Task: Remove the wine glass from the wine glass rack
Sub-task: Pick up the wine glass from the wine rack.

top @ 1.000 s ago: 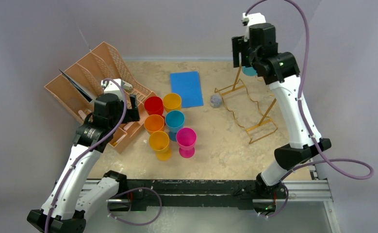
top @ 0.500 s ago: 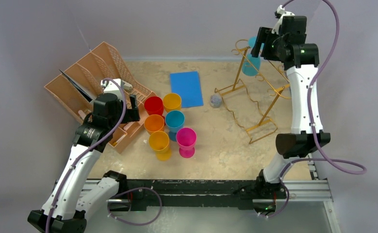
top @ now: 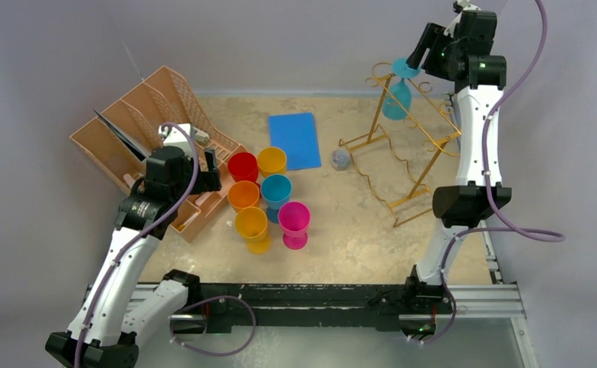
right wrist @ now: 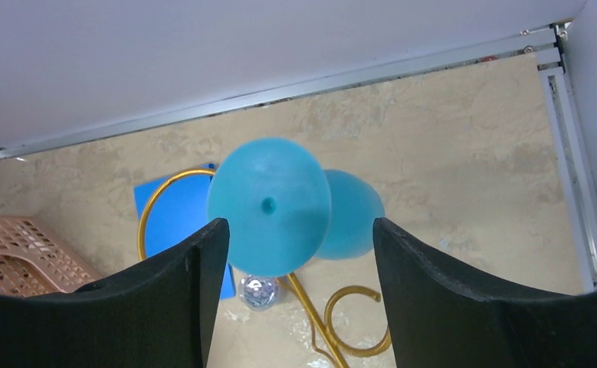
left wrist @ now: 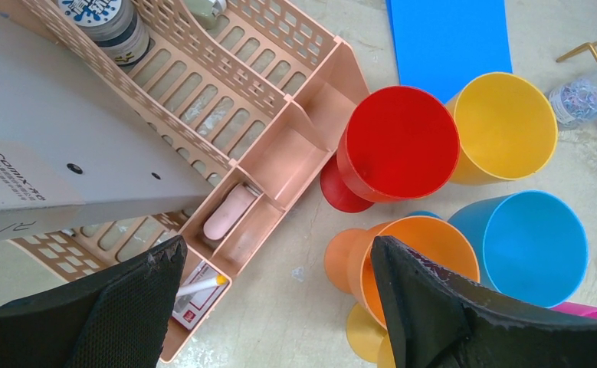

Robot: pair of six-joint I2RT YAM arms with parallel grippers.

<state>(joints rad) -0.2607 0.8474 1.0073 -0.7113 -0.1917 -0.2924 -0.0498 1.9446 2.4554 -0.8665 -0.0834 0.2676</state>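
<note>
A sandy, mottled surface (top: 356, 230) sits inside plain grey walls. At 1 o'clock stands the rack (top: 372, 123), thin gold wire with slanted rails, curled scroll ends and a wavy base. The glass (top: 396, 96), smooth matte teal plastic, hangs upside down from the rack's top rail, bowl down and round flat foot up. The right tool (right wrist: 297, 224) is up at that foot, its black fingers apart on either side of the disc; I cannot tell whether they touch it. At 10 o'clock lies a tan plastic tray (top: 153, 100) with slotted dividers. The left tool (left wrist: 276, 244) hovers over its near corner, fingers wide apart and holding nothing. Near the centre cluster six glossy footed cups: red (top: 243, 165), yellow (top: 271, 161), blue (top: 276, 188), orange (top: 243, 194), amber (top: 251, 224) and magenta (top: 294, 218). A flat blue sheet (top: 295, 139) lies at 12 o'clock, with a small clear jar of shredded bits just beside it.
</note>
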